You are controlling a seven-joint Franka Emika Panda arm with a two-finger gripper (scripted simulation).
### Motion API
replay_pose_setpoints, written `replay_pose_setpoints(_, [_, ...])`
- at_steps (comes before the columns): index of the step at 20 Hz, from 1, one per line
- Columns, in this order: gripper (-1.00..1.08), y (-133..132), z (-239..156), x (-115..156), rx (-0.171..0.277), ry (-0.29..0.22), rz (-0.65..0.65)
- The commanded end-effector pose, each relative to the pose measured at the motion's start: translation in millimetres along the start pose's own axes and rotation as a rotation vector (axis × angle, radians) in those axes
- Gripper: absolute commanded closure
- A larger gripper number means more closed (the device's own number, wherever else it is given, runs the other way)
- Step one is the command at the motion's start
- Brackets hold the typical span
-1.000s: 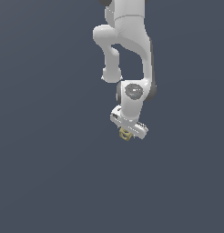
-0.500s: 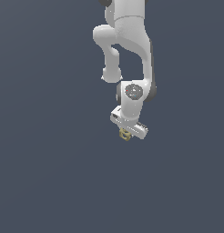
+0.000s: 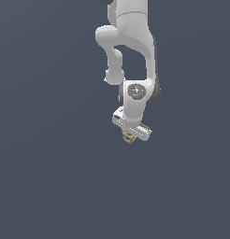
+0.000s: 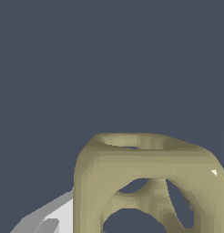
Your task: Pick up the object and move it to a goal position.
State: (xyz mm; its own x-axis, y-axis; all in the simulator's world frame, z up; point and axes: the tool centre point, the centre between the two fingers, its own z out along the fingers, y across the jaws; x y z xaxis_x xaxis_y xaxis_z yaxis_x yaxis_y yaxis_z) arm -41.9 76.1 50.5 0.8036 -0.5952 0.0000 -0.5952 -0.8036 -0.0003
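Note:
The object (image 3: 128, 137) is a small olive-tan lattice cube with holes through its faces. In the exterior view it sits directly under the white gripper (image 3: 129, 136), between the fingers, which are mostly hidden by the hand. In the wrist view the object (image 4: 145, 182) fills the lower part of the picture, very close to the camera. One grey-white finger (image 4: 50, 216) shows beside it, against its side. The gripper looks shut on the object.
The white arm (image 3: 131, 56) reaches down from the top of the exterior view. A plain dark grey-blue surface (image 3: 51, 177) lies all around. No other objects show.

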Motion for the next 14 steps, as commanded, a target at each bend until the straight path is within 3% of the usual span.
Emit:
replay_pose_setpoints(1, [1.08, 4.0, -9.2, 2.1, 0.001, 0.001, 0.000])
replay_pose_setpoints(14, [1.08, 50.8, -110.1, 22.0, 0.001, 0.000, 0.001])
